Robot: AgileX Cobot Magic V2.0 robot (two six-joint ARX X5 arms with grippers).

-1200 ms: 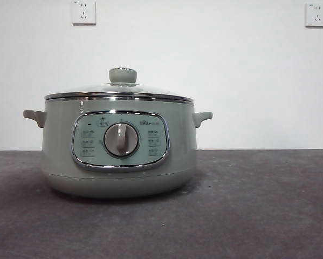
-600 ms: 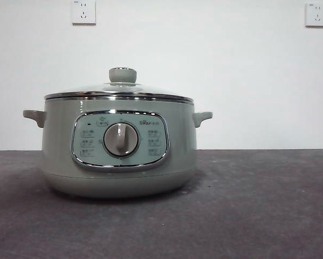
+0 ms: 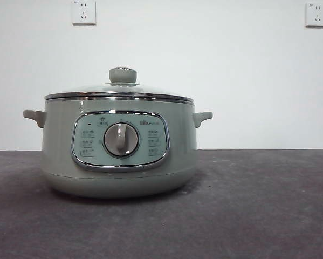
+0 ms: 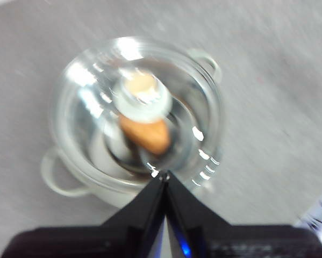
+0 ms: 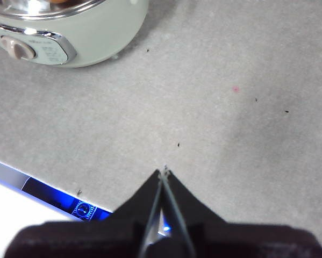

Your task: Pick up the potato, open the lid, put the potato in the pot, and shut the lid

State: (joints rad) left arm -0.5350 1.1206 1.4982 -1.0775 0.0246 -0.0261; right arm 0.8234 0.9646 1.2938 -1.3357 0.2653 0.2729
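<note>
The pale sage-green pot [image 3: 118, 148] stands on the grey table with its glass lid [image 3: 119, 90] on it, green knob [image 3: 122, 75] on top. In the left wrist view I look down through the lid [image 4: 91, 97] at the orange-brown potato [image 4: 147, 134] inside the pot, partly hidden under the knob [image 4: 141, 95]. My left gripper [image 4: 164, 176] is shut and empty, high above the pot. My right gripper [image 5: 163, 172] is shut and empty over bare table, off to the side of the pot [image 5: 85, 37]. Neither arm shows in the front view.
Two wall sockets [image 3: 83, 12] [image 3: 316, 14] are on the white wall behind. The table's front edge with a blue-lit strip [image 5: 69, 201] shows in the right wrist view.
</note>
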